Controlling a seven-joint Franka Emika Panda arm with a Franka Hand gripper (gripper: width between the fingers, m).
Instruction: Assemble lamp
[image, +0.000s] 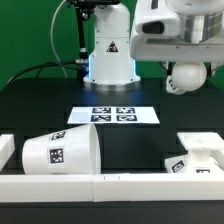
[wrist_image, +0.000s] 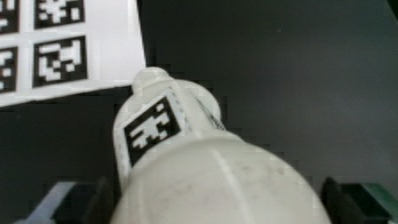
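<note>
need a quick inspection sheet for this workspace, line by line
surface: black table, white rail along its near edge
job's things: bulb held in the air; shade lying on its side at the exterior view's left; base at the exterior view's right
clutter: nothing seen; only the marker board lies flat mid-table
grippers: gripper, jaws shut on the bulb
cables: black cable hanging beside the arm's pedestal
surroundings: green backdrop
</note>
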